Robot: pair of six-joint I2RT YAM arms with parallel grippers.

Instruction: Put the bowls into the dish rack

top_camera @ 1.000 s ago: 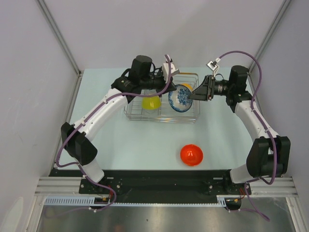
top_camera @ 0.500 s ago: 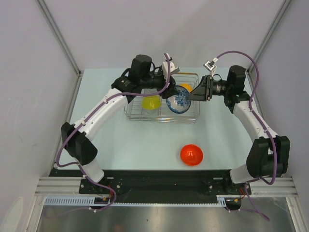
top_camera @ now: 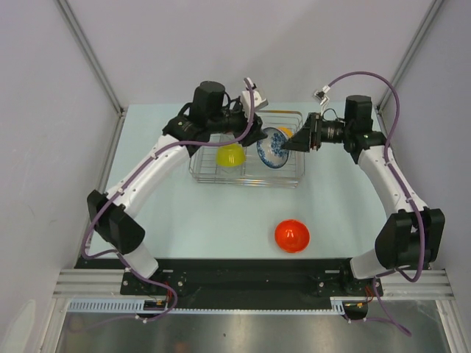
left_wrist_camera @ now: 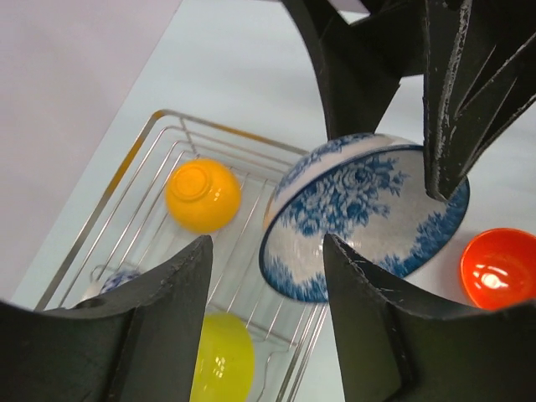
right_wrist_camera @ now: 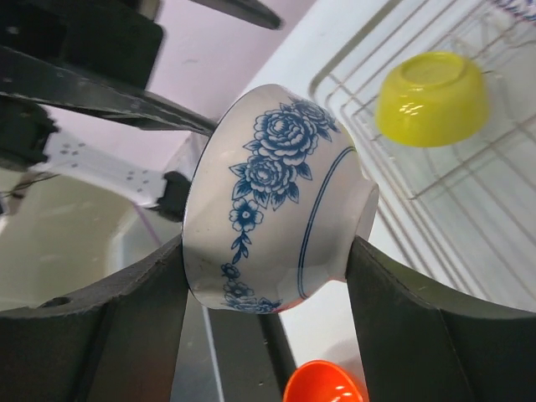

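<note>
dish rack (top_camera: 250,173) behind | loose bowl (top_camera: 292,235) on table (top_camera: 184,213) before it, right

In the left wrist view, the lime-yellow bowl (left_wrist_camera: 222,360) ran off the bottom edge and the red bowl (left_wrist_camera: 501,268) was cut by the right edge. At the lower left of the dish rack (left_wrist_camera: 109,191), a small blue-patterned piece (left_wrist_camera: 113,280) peeked from behind a finger (left_wrist_camera: 126,335) of the left gripper (left_wrist_camera: 266,251), with too little showing to tell what it was. From above, the orange bowl (top_camera: 285,131) was mostly hidden behind the white bowl with blue pattern (top_camera: 271,148), while the right wrist view showed the red bowl only as a sliver at its bottom edge and blurred dark arm parts (right_wrist_camera: 75,50) at its upper left.
</note>
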